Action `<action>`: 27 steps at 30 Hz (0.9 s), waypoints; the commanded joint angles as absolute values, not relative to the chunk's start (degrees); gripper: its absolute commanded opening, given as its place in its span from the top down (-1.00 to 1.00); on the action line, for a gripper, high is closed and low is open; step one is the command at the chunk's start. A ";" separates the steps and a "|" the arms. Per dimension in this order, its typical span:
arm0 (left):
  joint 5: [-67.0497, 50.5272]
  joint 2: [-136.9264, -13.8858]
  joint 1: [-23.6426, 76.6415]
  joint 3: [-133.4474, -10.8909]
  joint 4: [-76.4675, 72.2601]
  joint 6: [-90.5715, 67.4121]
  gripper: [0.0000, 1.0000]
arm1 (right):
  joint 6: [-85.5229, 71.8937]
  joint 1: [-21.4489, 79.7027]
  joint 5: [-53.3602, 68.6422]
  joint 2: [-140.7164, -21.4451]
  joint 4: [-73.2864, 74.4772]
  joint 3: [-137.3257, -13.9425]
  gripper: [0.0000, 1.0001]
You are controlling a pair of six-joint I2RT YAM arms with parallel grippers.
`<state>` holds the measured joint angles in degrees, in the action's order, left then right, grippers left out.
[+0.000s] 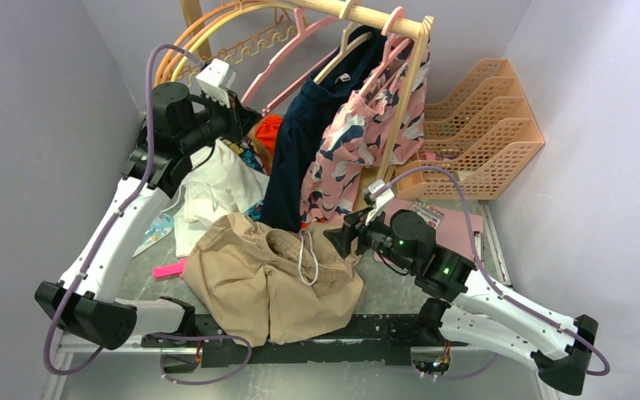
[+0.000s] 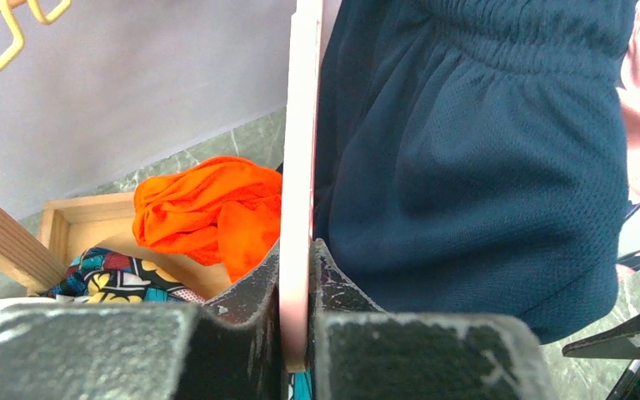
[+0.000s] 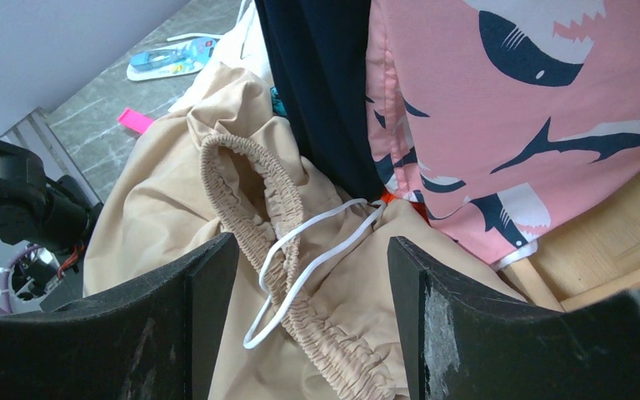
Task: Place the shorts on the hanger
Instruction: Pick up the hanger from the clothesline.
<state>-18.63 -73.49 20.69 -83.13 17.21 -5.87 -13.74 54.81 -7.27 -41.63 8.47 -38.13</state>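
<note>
The tan shorts (image 1: 250, 283) lie crumpled on the table in front of the rack, with their gathered waistband and white drawstring (image 1: 307, 258) facing up. My right gripper (image 1: 346, 237) hovers well above that waistband. In the right wrist view it (image 3: 312, 250) is open, and the shorts (image 3: 167, 192) and drawstring show between its fingers. The pink hanger (image 1: 287, 54) hangs from the wooden rail. My left gripper (image 1: 246, 112) is at the hanger's lower left end. The left wrist view shows this gripper (image 2: 297, 250) shut on the thin pink hanger bar (image 2: 300, 125).
A navy garment (image 1: 300, 142) and a pink shark-print garment (image 1: 358, 142) hang on the rail close to the pink hanger. Orange and yellow hangers (image 1: 217, 33) hang behind. An orange cloth (image 1: 268, 129), a white garment (image 1: 217, 187) and a peach file rack (image 1: 475, 133) surround the rack.
</note>
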 commanded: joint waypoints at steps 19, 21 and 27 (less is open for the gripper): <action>-13.22 -80.19 22.03 -95.28 15.21 -8.47 0.86 | -13.89 54.62 -7.82 -41.01 8.79 -37.71 -0.40; -13.06 -81.13 22.21 -96.12 15.92 -8.15 0.86 | -13.89 54.64 -7.78 -41.12 8.72 -37.70 -0.40; -12.36 -84.71 22.65 -98.92 18.42 -7.54 0.86 | -13.97 54.63 -7.69 -41.25 8.70 -37.60 -0.40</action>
<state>-13.82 -83.15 22.02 -96.01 18.76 -8.29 -13.78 54.81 -7.27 -41.63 8.45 -38.13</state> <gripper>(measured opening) 0.109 0.700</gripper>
